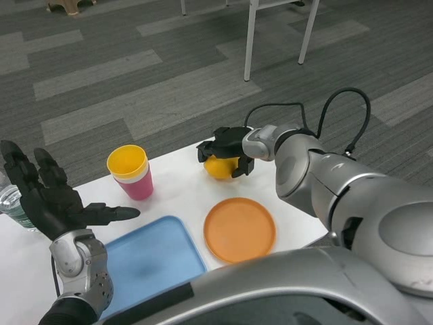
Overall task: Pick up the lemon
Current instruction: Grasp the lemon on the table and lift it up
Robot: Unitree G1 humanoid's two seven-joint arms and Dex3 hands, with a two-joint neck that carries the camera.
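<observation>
My left hand (51, 196) is nearest the camera, raised at the near left corner of the bench (183, 186) with its fingers spread apart and nothing in it, waiting just beside a blue tray (152, 261). Behind it a clear water bottle (10, 203) shows at the left edge. An orange plate (239, 229) lies next to the tray, and a yellow cup nested in a pink cup (130, 172) stands farther back. The lemon (220, 166) sits near the far edge of the bench, beyond the plate, and my right hand (226, 150) is over it with fingers wrapped down around its top and both sides. Whether the lemon has left the surface I cannot tell; it looks to be resting on the bench or barely above it. My guess is that the grasp is formed and the lift is the step in hand. To do it well I should hold firm, even pressure, since a round, waxy fruit may squirt out sideways, and raise it straight up, because it is close to the far edge and a slip could send it to the floor.
</observation>
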